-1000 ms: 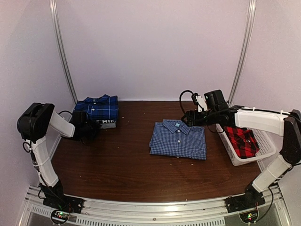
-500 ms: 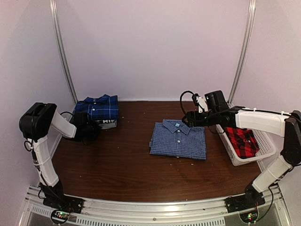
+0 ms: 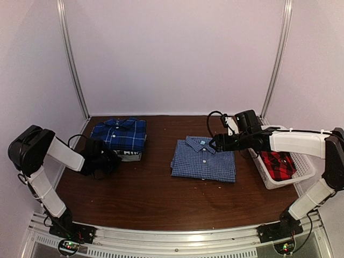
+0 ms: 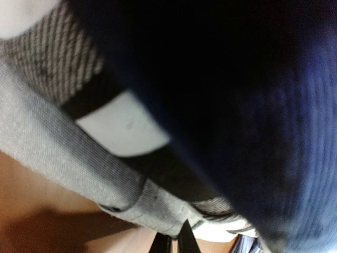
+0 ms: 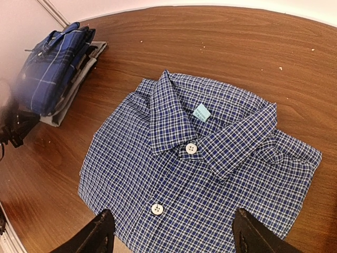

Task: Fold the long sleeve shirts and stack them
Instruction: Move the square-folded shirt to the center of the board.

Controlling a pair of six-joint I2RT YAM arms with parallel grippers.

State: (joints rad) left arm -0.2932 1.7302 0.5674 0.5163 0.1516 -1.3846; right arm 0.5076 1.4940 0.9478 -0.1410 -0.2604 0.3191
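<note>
Checked shirts [image 3: 203,159]: three; basket [image 3: 304,160]: one

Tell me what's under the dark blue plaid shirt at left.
A folded grey garment with black-and-white markings peeks out below the dark blue plaid shirt; the rest is covered.

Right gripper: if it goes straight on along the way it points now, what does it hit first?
The folded blue-and-white checked shirt. The right gripper, jaws open, points down at the shirt's buttoned front, and the wrist view shows nothing between them. How far above the cloth it sits is hard to judge.
</note>
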